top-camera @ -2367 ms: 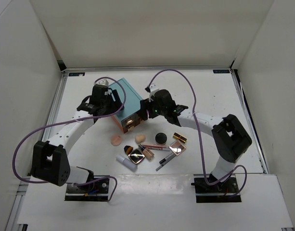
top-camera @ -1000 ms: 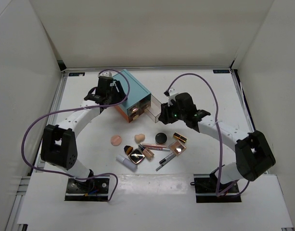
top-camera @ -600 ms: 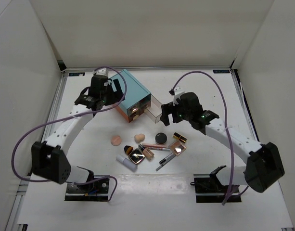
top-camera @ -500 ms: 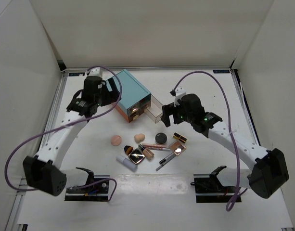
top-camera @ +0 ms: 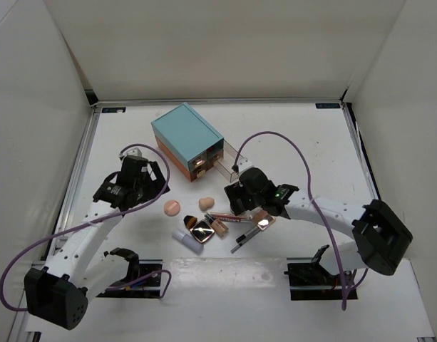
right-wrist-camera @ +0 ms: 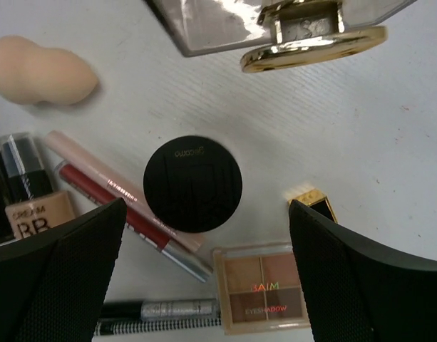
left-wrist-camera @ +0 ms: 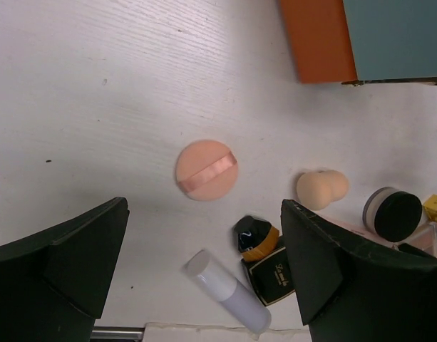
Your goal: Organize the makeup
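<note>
The makeup lies in a cluster in front of the teal box (top-camera: 186,135). My left gripper (left-wrist-camera: 204,214) is open and empty, hovering just near of the peach round puff (left-wrist-camera: 206,169); in the top view this gripper (top-camera: 154,188) is left of the puff (top-camera: 172,207). The white tube (left-wrist-camera: 229,292), beige sponge (left-wrist-camera: 322,189) and foundation bottle (left-wrist-camera: 255,239) lie nearby. My right gripper (right-wrist-camera: 207,206) is open and empty above the black compact (right-wrist-camera: 193,184), which it hides in the top view (top-camera: 238,199). An eyeshadow palette (right-wrist-camera: 264,288), a lipstick tube (right-wrist-camera: 314,203) and slim pencils (right-wrist-camera: 125,214) surround the compact.
The teal box has an orange side (left-wrist-camera: 318,39). Its clear drawer with a gold knob (right-wrist-camera: 311,28) stands pulled out toward the right (top-camera: 229,158). A black square palette (top-camera: 201,230) and a mascara (top-camera: 243,242) lie at the near edge of the cluster. White walls enclose the table.
Both arms have left the teal box and swung toward me. The left gripper now hovers by the puff, the right one over the compact. The drawer stays pulled out.
</note>
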Controlling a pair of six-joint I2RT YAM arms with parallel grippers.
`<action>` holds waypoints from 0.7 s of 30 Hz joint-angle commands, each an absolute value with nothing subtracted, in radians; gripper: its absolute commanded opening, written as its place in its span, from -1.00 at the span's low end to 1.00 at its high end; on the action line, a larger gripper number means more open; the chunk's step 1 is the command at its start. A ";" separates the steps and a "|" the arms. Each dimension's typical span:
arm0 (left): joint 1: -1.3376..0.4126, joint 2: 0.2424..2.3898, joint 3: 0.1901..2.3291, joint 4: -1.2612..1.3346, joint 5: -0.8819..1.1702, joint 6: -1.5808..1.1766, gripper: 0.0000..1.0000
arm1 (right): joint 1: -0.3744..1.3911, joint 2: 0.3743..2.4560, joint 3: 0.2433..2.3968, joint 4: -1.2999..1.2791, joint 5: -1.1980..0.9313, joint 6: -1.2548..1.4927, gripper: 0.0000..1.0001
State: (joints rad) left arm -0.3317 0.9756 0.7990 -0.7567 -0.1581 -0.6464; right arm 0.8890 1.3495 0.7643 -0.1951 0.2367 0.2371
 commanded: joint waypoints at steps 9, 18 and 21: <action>-0.337 0.939 0.805 -0.762 -0.184 -0.698 0.97 | 0.939 1.500 0.756 -0.006 0.374 0.350 0.78; -0.334 0.976 0.824 -0.755 -0.181 -0.681 0.97 | 0.963 1.528 0.742 -0.005 0.393 0.377 0.32; -0.336 0.976 0.828 -0.755 -0.175 -0.677 0.97 | 0.962 1.525 0.752 -0.012 0.408 0.373 0.08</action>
State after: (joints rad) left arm -0.3317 0.9798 0.7956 -0.7620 -0.1688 -0.6849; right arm 0.9569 1.5269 0.7551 -0.0414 0.3676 0.3599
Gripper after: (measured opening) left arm 0.984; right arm 0.674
